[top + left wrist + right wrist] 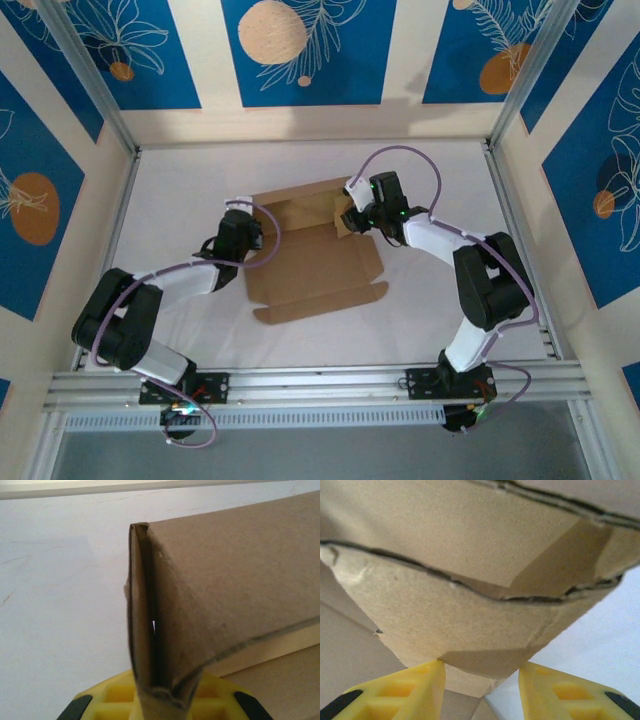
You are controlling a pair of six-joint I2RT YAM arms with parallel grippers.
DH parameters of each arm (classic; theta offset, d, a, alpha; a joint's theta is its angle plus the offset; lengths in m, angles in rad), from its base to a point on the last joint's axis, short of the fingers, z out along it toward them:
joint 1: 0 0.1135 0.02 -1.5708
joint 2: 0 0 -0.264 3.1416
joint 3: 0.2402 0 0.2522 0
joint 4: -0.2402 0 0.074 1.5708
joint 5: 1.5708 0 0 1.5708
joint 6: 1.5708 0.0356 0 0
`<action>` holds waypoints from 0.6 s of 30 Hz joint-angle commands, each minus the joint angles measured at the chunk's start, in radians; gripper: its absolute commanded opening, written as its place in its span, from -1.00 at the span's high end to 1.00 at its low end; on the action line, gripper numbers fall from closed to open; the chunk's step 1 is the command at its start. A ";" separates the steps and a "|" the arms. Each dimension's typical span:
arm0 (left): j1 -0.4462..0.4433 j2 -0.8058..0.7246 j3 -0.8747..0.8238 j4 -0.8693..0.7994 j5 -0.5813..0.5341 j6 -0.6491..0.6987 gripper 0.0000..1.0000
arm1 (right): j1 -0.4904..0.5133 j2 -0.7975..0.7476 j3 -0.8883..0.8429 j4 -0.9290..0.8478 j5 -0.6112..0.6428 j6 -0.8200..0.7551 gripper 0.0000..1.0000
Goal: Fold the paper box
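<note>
Brown paper box (315,262), partly folded, at frame centre.
Its base is laid flat; walls at left and upper right are raised.

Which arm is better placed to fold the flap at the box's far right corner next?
Probably the right: the right gripper has its fingers around that flap, while the left gripper is shut on the left wall of the paper box.

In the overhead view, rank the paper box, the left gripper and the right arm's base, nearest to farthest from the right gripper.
1. paper box: far-right flap beside the right gripper.
2. left gripper: box's left side.
3. right arm's base: near edge, right.
</note>
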 commanded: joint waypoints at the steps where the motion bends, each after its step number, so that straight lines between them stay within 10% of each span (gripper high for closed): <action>1: -0.007 -0.035 -0.019 0.022 0.095 0.054 1.00 | 0.002 0.010 -0.003 0.101 0.026 -0.024 0.13; 18: -0.013 -0.057 -0.046 0.026 0.142 0.079 1.00 | -0.032 0.013 -0.026 0.172 0.036 0.058 0.58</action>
